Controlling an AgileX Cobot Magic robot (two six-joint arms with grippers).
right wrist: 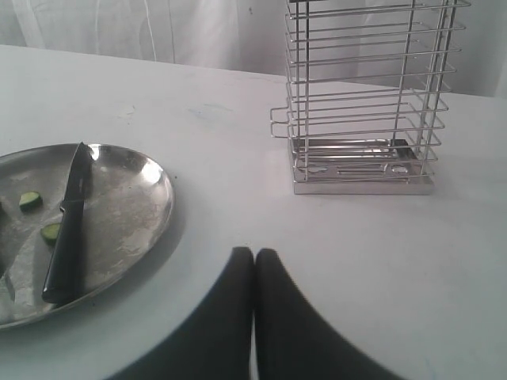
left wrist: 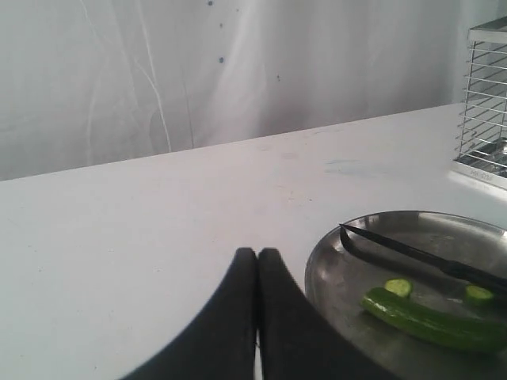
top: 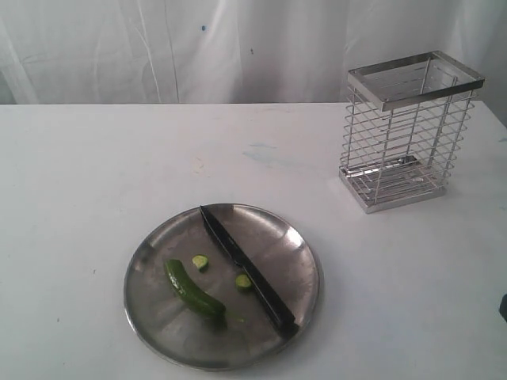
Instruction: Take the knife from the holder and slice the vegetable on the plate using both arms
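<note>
A white table [top: 79, 174] runs across the whole scene with a pale, creased curtain [top: 158, 47] hanging behind it. The left gripper [left wrist: 257, 257] is held up outside the fixed camera's view. Its two black fingers are pressed flat together with nothing between them. Next comes the plate [top: 158, 317], a round, shallow disc of brushed steel with a low rim, dull grey and streaked. On its left half lies the vegetable [top: 192, 290], a slender, slightly curved piece with glossy dark green skin. Two small round slices lie apart from it, pale green on the cut face. One [top: 200, 262] is just above the vegetable and the other [top: 243, 281] is right against the knife's edge. The knife [top: 245, 269] lies flat across the plate on a slant. Its narrow dark tip is at the far rim and its black handle reaches the near right rim. A faint blue-green smear [top: 261, 152] marks the table between the plate and the holder. The holder [top: 408, 131] stands upright and well apart at the far right, a tall basket of thin silver wires with a flat metal rim and base. The right gripper [right wrist: 254, 255] is also held up outside the fixed camera's view, fingers closed on nothing. A dark sliver [top: 504, 307] at the right edge may be part of that arm, but too little shows to tell.
</note>
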